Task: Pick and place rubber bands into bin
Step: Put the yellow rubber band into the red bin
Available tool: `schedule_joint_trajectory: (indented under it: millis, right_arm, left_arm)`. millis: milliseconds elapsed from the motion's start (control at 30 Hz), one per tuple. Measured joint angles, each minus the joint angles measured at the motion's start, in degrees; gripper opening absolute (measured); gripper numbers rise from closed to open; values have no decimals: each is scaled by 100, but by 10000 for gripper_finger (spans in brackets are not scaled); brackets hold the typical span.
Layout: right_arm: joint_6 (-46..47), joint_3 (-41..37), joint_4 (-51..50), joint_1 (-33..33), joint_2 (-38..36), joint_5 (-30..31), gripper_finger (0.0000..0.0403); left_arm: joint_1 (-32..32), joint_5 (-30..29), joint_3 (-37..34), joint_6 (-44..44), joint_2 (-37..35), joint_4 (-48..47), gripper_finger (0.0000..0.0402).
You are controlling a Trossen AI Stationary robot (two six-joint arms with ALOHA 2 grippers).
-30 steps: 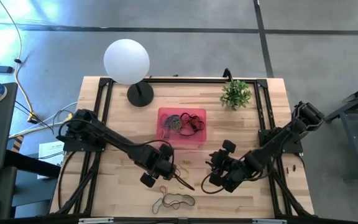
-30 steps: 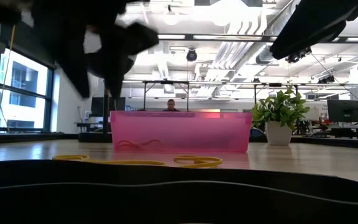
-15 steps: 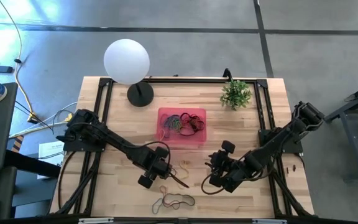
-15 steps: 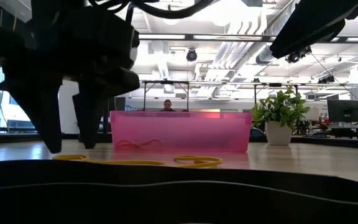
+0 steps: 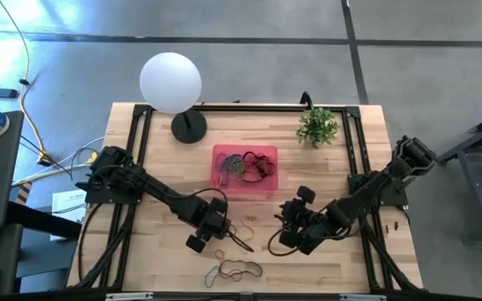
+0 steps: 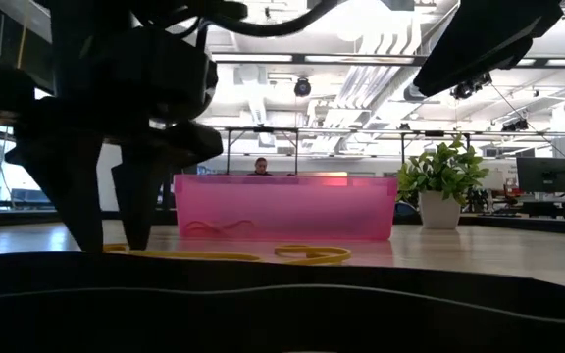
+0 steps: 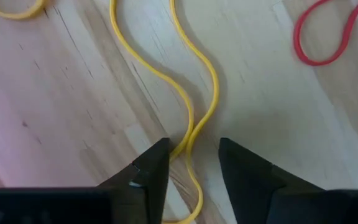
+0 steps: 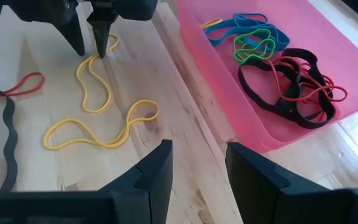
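A long yellow rubber band (image 7: 213, 93) lies flat on the wooden table, near of the pink bin (image 5: 268, 189); it also shows in the right wrist view (image 8: 95, 93). My left gripper (image 7: 194, 149) is open and points down. Its tips stand at the table surface on either side of one end of this band (image 8: 91, 48). The bin (image 8: 229, 81) holds several bands: black, red, green, blue and yellow. My right gripper (image 8: 197, 152) is open and empty. It hovers to the right of the left gripper (image 5: 284, 227), near of the bin.
More loose bands lie on the table: a small yellow one (image 7: 14, 7), and a cluster of black, red and blue ones by the near edge (image 5: 233, 269). A globe lamp (image 5: 171, 82) and a potted plant (image 5: 317, 127) stand at the back.
My left gripper has come down from above the table until its open fingertips stand at the table surface around the yellow band. The bands have not moved.
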Motion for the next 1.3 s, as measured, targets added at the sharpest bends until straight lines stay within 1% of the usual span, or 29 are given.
schedule_joint_trajectory:
  millis: [100, 233, 333, 400, 500, 600, 767, 1033, 1300]
  right_arm:
    - [-74, 0, 56, -5, 0, 19, 139]
    - [-87, 0, 70, -30, 0, 17, 139]
    - [-87, 0, 81, -32, 0, 24, 139]
    - [-85, 0, 82, -32, 0, 24, 139]
    - [-87, 0, 81, -32, 0, 25, 139]
    - [-87, 0, 81, -32, 0, 19, 139]
    - [-89, 0, 80, -32, 0, 21, 139]
    - [-91, 0, 80, -32, 0, 17, 139]
    - [-91, 0, 78, -30, 0, 14, 139]
  left_arm:
    - [6, 142, -24, -56, 103, 46, 103]
    - [4, 125, -24, -176, 122, 78, 65]
    - [-2, 23, -24, -276, 132, 98, 21]
    - [-3, -40, -24, -293, 136, 103, 7]
    - [-7, -101, -24, -329, 140, 107, 11]
    - [-7, -148, -6, -344, 116, 100, 3]
    - [-7, -334, 262, -274, 52, -146, 1]
    - [-3, -588, 1078, 58, 13, -715, 0]
    - [48, -1235, 2060, 589, 0, -1665, 0]
